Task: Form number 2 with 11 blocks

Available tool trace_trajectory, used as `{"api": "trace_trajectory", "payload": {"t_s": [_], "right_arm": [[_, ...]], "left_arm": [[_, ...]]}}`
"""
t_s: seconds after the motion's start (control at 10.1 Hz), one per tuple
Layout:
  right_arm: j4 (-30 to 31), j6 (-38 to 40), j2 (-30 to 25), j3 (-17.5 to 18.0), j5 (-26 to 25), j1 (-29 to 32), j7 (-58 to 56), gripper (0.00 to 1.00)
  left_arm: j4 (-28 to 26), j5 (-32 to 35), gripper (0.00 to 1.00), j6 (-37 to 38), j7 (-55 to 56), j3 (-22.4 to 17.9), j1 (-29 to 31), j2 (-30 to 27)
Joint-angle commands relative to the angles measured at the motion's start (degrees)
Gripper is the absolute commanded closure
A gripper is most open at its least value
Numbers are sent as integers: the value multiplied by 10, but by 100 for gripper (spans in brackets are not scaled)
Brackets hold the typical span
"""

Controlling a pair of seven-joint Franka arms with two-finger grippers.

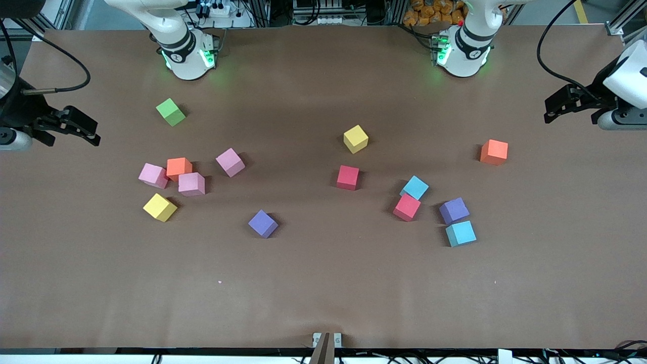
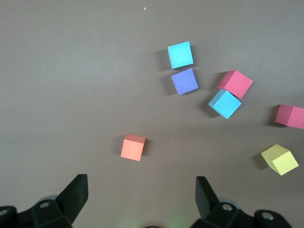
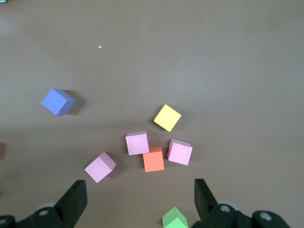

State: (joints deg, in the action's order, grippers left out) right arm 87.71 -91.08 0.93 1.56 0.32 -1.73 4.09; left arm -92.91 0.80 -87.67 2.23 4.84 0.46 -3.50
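The blocks lie scattered, some of them touching, and no number 2 shows in any view. Toward the right arm's end sit three pink blocks (image 1: 191, 184), an orange one (image 1: 179, 168), a yellow one (image 1: 159, 207) and a purple one (image 1: 263, 223). Toward the left arm's end sit a yellow block (image 1: 356, 138), two red (image 1: 348, 177), two light blue (image 1: 460, 233), a purple (image 1: 454, 210) and an orange (image 1: 494, 152). My right gripper (image 1: 96, 134) (image 3: 140, 194) and my left gripper (image 1: 548, 112) (image 2: 141, 190) hang open and empty, each over its own end of the table.
A green cube (image 1: 171, 111) sits near the right arm's base, and in the right wrist view it shows near that gripper's fingers (image 3: 174, 218). The brown table (image 1: 323, 293) is bare along the edge nearest the front camera.
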Motion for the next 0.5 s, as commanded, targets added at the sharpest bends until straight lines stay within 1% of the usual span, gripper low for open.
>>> {"api": "trace_trajectory", "payload": {"t_s": [0.0,0.4], "right_arm": [[-11,4,5,0,6,1,1,0],[-11,4,5,0,6,-1,1,0]], "left_arm": [[-6,-9,0,-4,-14,-4,-3,-11],[-6,-8,0,-5,-13,-4,-6,-6]]}}
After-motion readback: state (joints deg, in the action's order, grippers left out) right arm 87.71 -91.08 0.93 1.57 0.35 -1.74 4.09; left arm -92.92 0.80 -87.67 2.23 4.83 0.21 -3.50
